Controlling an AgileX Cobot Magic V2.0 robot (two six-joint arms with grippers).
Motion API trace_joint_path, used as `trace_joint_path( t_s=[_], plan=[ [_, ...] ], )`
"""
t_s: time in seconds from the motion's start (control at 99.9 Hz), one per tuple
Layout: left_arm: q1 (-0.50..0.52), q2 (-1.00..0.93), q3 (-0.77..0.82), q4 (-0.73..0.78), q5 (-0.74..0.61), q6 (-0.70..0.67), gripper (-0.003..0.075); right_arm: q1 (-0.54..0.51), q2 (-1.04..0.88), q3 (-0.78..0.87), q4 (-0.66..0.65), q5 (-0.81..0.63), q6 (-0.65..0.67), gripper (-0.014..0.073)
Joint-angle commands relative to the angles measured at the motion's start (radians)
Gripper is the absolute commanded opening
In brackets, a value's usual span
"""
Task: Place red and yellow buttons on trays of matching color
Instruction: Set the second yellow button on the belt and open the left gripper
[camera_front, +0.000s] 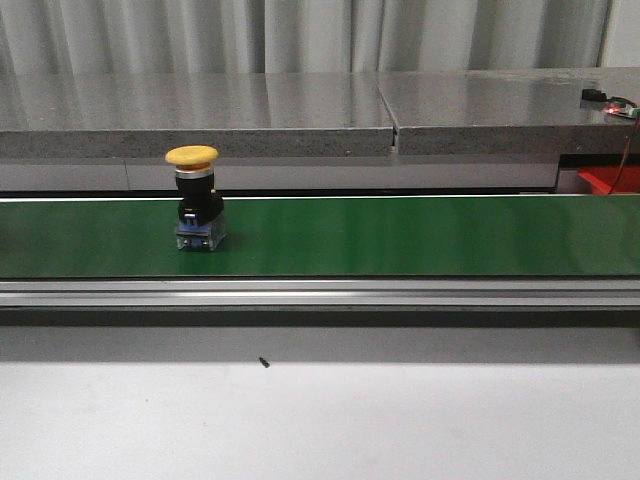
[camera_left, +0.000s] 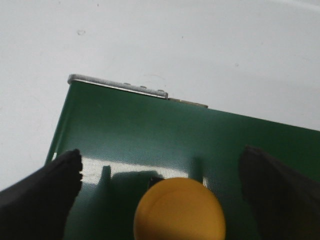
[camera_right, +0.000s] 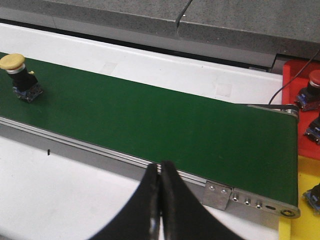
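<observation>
Yellow button (camera_front: 195, 209): I see it upright on the green belt (camera_front: 420, 236), long axis vertical, cap pointing up, blue base on the belt surface.
Left gripper (camera_left: 160, 197): released; I see its fingers (camera_left: 42, 197) spread wide, one on each side of the button cap, not touching it.
Right gripper (camera_right: 160, 200): clenched, the fingertips pressed together on nothing, over the near rail of the belt.
Red tray (camera_right: 300, 100): beside the belt end, red button (camera_right: 311, 90) on it.

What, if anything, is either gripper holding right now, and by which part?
Nothing is held. The left gripper is open, its fingers either side of the yellow button without touching it. The right gripper is shut on nothing, hanging over the conveyor's near edge.
</observation>
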Motion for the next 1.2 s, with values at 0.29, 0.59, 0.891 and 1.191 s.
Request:
trace_joint_path(
  t_s=[0.29, 0.59, 0.891, 1.191],
  plan=[
    [-0.064, -0.309, 0.007, -0.011, 0.023, 0.008, 0.0638, -0.003, 0.003, -0.023, 0.016, -0.065, -0.004, -0.0068],
    [-0.234, -0.698, 0.151, -0.02, 0.025, 0.008, 0.0638, -0.003, 0.003, -0.023, 0.017, -0.065, -0.004, -0.0068],
    [-0.254, -1.07, 0.292, -0.003, 0.14, 0.008, 0.0638, -0.003, 0.003, -0.023, 0.017, -0.065, -0.004, -0.0068],
    [-0.254, -1.306, 0.439, -0.003, 0.224, 0.0, 0.0424, -0.003, 0.003, -0.023, 0.017, -0.065, -0.004, -0.0068]
  ],
)
